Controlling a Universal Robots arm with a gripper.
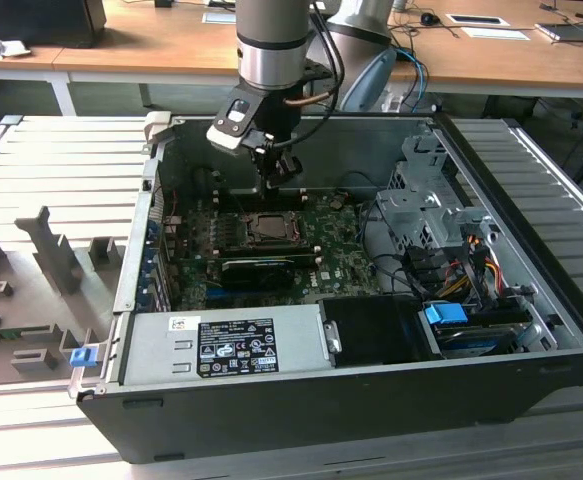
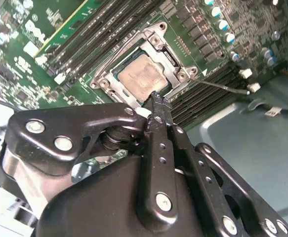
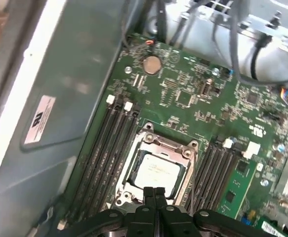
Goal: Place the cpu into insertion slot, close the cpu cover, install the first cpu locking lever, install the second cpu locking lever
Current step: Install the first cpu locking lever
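Find the cpu (image 3: 156, 173) lying flat in the socket, pale top up, square to the frame. Count step one as done. Read the cpu cover (image 3: 166, 143) as down over it, lying level around the chip on every visible side in both wrist views. Count step two as done, on that reading.

Judge the levers as not yet finished. In the second wrist view, pick out a thin wire locking lever (image 2: 225, 87) angling away from the socket side across the memory slots (image 2: 198, 97), its end free and under no catch. Cannot call the other lever from these angles; possibly along the socket's far side.

Log the gripper (image 3: 156, 191) as closed, fingertips together with nothing between. Place its tip at the socket's edge, just beside the cpu.

View differences:
- From the first wrist view, get the socket nearly face-on, plus the coin cell (image 3: 152, 63) on the motherboard (image 3: 193, 98).
- From the second wrist view, get the free lever.
- From the exterior view, get the arm reaching down into the open computer case (image 1: 301, 410), with the gripper low over the socket.
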